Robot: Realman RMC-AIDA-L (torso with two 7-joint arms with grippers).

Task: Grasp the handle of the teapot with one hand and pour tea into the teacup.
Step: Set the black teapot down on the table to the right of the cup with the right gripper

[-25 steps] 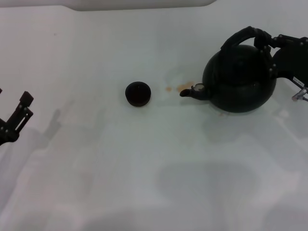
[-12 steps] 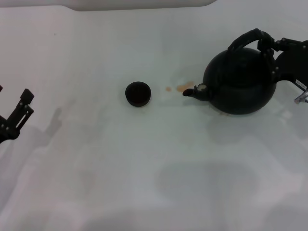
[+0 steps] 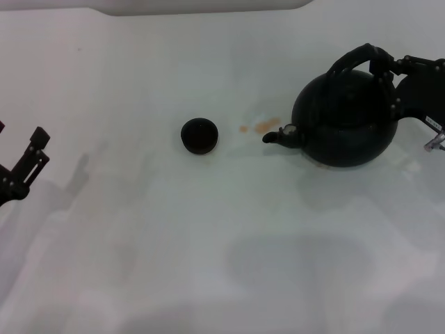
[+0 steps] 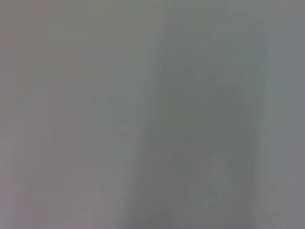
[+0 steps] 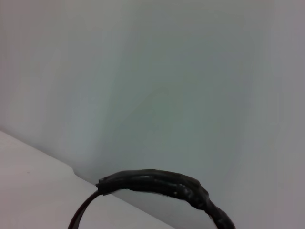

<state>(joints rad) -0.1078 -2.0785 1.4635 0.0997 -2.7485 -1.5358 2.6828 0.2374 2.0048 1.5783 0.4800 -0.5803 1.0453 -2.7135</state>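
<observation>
The round matte black teapot (image 3: 345, 118) stands at the right of the white table, its short spout (image 3: 272, 137) pointing left toward the teacup. Its arched black handle (image 3: 354, 57) spans the top and also shows in the right wrist view (image 5: 157, 183). My right gripper (image 3: 386, 68) is shut on the right end of the handle. The small black handleless teacup (image 3: 199, 135) stands left of the spout, a clear gap away. My left gripper (image 3: 19, 167) is parked open and empty at the far left edge.
Small brown tea stains (image 3: 263, 126) lie on the white table (image 3: 208, 229) between the cup and the spout. A pale raised edge (image 3: 201, 7) runs along the back. The left wrist view shows only blank grey surface.
The teapot has tipped back from a slight lean to the left to nearly upright, and its handle has swung right. The cup and left arm have not moved.
</observation>
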